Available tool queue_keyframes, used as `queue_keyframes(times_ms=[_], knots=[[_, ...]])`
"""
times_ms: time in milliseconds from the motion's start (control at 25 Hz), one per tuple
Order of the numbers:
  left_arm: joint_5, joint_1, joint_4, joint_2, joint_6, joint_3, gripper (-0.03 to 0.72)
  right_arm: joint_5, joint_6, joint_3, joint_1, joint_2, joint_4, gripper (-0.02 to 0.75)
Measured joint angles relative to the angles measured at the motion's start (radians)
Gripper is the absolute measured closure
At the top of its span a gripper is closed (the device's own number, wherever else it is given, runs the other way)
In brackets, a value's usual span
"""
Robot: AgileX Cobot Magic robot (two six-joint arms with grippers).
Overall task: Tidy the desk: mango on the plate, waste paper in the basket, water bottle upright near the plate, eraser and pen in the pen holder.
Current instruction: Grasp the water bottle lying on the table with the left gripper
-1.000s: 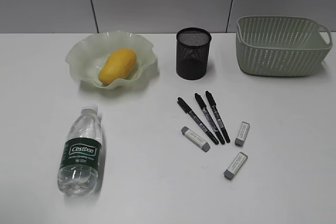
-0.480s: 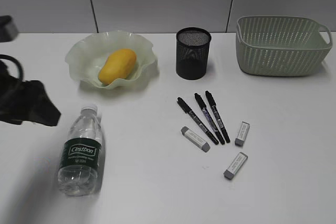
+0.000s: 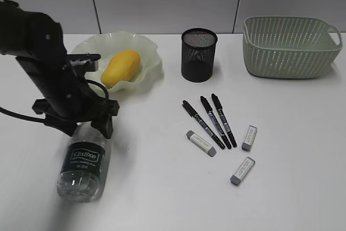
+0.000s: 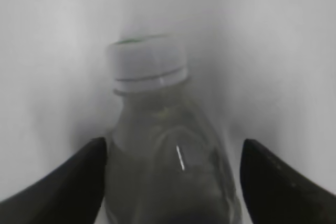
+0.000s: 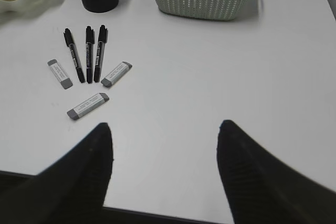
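1. The small clear plastic water bottle with the dark green label (image 3: 82,162) is found lying on its side on the plain white counter (image 3: 162,198), in the lower left of the exterior view. Its long axis runs from the frame's lower edge up toward the pale-green ruffled glass plate (image 3: 148,52), cap end uppermost.
2. The left tool (image 4: 173,177) is positioned over the bottle's neck and shoulder. In the left wrist view its two dark fingers (image 4: 63,182) are seen spread apart, one on each side of the bottle; contact cannot be confirmed.
3. The cap (image 4: 147,66) is seen beyond the fingertips, so a grasp across the shoulder is judged possible by closing alone.
4. The right tool (image 5: 163,166) is held open above bare counter, well apart from the bottle; the left arm is therefore the nearer.
5. The oval yellow-orange mango (image 3: 121,68) is already resting in the plate.
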Motion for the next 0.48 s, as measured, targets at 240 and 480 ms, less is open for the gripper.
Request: queue_keyframes(times_ms=[240, 480], knots=[[-0.041, -0.038, 0.044, 0.016, -0.033, -0.015, 0.294, -0.001, 0.001, 0.000, 0.000, 0.000, 0.000, 0.244], [-0.428, -0.042, 0.123, -0.303, -0.035, 0.285, 0.296, -0.001, 0.001, 0.000, 0.000, 0.000, 0.000, 0.244]])
